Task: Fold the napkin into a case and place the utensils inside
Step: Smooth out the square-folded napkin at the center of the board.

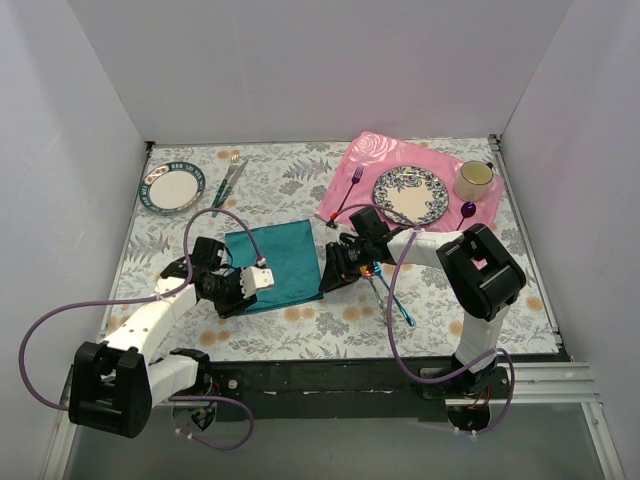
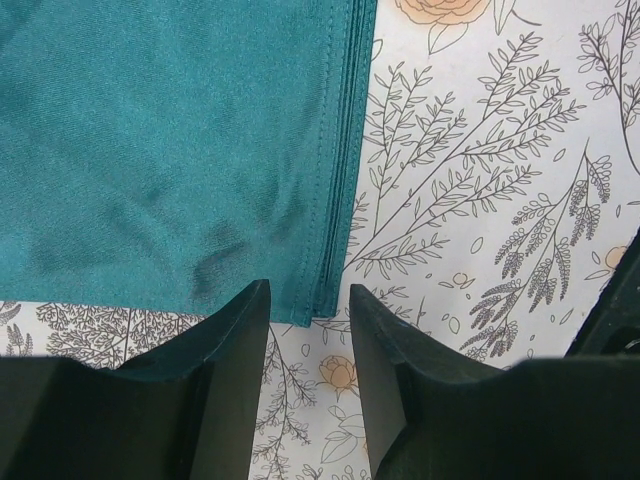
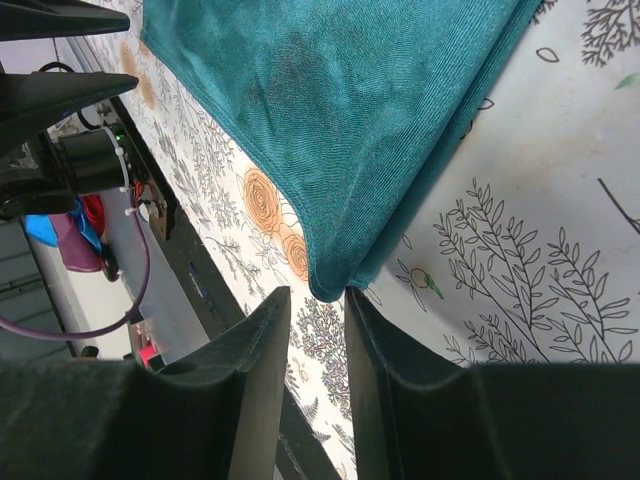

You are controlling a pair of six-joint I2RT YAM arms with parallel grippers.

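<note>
White-walled cell, floral tablecloth point(image 1: 300, 180). napkin point(image 1: 283, 255) lies flat mid-table between the two arms, slightly skewed. It's folded at least once: the left wrist view shows several stacked layers along one edge.

left gripper point(image 2: 310, 312): fingers apart, nothing between them. The napkin's near-left corner sits right at the mouth, with the cloth spreading ahead of the tips and to the camera's left.

right gripper point(image 3: 318, 300): narrow gap and table visible down the whole slot, so it's not clamped on anything. The near-right corner tip is just at the fingertips, barely entering the gap.

Key geometry: the napkin's long side runs left-right, from one gripper to the other, and each arm faces inward at its own near corner. Neither has to cross over. My read is that the next move is a two-corner pinch along the near edge, then a fold to narrow the cloth toward a case. A short advance along the finger axis should seat each corner before closing.

Risk: on the left, catching only the top layers of the stack.

utensils point(image 1: 398, 302) lie on the tablecloth just right of the right gripper, angled toward the near edge. They're clear of the napkin, and the right arm is nearer to them.
</note>
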